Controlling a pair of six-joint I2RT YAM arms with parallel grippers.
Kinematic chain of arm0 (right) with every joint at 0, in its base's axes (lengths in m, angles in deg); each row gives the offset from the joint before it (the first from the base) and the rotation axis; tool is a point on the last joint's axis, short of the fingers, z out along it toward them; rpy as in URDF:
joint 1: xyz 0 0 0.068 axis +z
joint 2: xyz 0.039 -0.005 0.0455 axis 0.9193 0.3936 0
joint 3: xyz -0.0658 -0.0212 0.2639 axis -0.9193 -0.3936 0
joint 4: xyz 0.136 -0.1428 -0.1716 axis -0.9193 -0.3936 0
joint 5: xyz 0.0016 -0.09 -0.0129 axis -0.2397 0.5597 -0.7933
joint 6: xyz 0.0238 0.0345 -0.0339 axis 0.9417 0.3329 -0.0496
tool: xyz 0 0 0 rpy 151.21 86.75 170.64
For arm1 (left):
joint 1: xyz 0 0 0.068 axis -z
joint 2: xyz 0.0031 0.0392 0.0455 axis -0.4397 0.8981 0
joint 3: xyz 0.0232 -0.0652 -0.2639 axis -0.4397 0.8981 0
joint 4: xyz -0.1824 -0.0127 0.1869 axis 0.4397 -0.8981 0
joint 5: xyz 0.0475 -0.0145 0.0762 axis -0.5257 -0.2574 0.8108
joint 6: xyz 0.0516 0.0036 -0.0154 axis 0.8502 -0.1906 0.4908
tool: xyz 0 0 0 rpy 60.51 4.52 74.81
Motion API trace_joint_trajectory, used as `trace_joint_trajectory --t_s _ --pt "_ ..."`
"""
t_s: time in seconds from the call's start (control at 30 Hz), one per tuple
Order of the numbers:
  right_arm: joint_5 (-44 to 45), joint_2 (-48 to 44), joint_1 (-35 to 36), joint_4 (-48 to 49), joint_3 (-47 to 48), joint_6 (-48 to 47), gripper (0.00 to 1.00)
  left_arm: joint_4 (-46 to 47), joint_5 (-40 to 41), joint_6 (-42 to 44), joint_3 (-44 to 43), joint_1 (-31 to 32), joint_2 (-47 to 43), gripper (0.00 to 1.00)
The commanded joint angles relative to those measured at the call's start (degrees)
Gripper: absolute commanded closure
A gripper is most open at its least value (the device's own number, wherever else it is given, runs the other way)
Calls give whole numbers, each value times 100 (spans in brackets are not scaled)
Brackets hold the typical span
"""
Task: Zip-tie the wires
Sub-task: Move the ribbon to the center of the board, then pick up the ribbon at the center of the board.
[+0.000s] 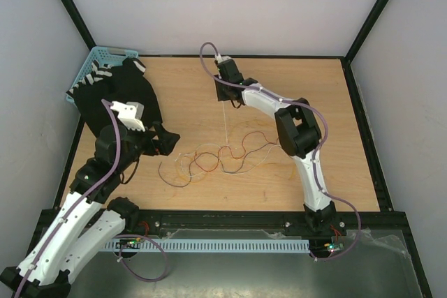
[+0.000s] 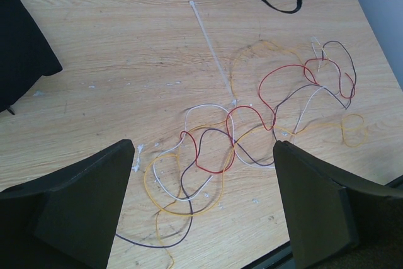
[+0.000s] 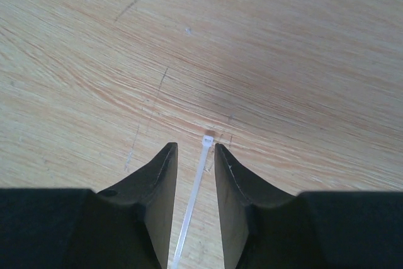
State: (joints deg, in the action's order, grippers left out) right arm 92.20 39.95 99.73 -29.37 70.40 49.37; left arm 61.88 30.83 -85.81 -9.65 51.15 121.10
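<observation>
Jaws of the left gripper (image 2: 204, 148) stand wide, empty, hovering over the near-left part of the wires (image 2: 234, 131). Wires: loose tangle of red, dark brown, orange-yellow and white strands, lying flat on the worktop (image 1: 335, 102) near its front middle, not bundled.

Zip tie (image 3: 192, 200): white, straight, flat on the wood. Its head points to the far side and its tail reaches the far edge of the tangle.

Right gripper (image 3: 196, 147): jaws narrowly parted, straddling the tie just behind its head. There is a visible gap on each side, so nothing is clamped.

Judgement: the task is at an early stage, with the tie unthreaded. To do the step well:
- Pinch the tie close to the head, square across its flat faces so it cannot twist.
- Sweep the strands into one bunch with the left jaws before threading.
- Keep the tail low, under the bunch.

Risk: thin strands slipping out of a wide grip.
</observation>
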Motion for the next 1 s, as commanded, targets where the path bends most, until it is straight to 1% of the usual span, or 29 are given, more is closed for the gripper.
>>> trace_joint_trajectory --t_s 0.0,0.2,0.57,0.77,0.87,0.97 --pt "-74 416 6 -334 252 105 60 76 -108 -31 36 -51 -20 6" --pt "-23 637 5 -407 439 125 60 76 -139 -25 57 -80 -10 6" --pt "93 750 14 -504 439 65 60 78 -234 -4 65 -167 -24 6" --pt "106 811 23 -514 458 8 65 76 -286 -8 66 -212 -28 6" --pt "37 845 27 -515 496 -6 73 76 -295 -7 65 -234 -34 6" --pt "-98 828 23 -515 548 -15 87 79 -311 -9 54 -255 -27 6"
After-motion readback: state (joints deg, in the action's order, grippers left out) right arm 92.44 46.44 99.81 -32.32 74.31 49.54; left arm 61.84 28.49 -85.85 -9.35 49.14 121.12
